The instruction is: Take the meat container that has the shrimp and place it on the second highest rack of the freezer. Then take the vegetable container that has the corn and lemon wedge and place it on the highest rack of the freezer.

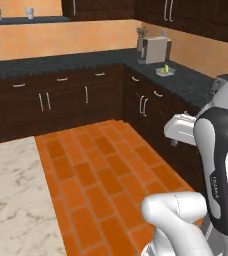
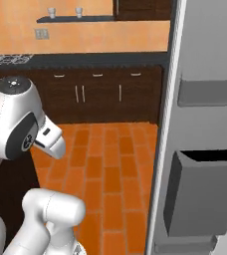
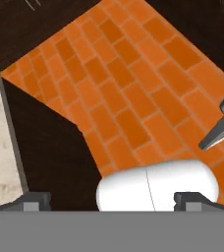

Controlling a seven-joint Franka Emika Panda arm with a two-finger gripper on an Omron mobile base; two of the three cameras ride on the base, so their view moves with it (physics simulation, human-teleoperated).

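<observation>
One freezer (image 2: 205, 74) door is standing open at the right edge of the right base view, grey, its inner face turned this way, with a dark door bin (image 2: 200, 191) hanging low on it. Shelves inside are not showing from here. Left of the door, the orange brick floor (image 2: 110, 164) is running back to a row of dark cabinets (image 2: 100, 94) under a dark counter.

Far from the freezer, on the corner counter (image 1: 186, 82) in the left base view, a small tray (image 1: 166, 71) is sitting just in front of a grey coffee machine (image 1: 153, 49). Something yellow is standing up from the tray; too small to say which food it is.

Gripper (image 3: 113, 201) is hanging over the floor with jaws spread as wide as they go, nothing between the fingertips (image 3: 35, 201). In the hand view it is looking down at bricks, with a pale marble top (image 3: 1, 142) and its dark side panel to one side.

Marble top (image 1: 11, 200) is also lying at the lower left of the left base view. Two small cups (image 2: 64, 12) are sitting on a wall shelf above the cabinets.
</observation>
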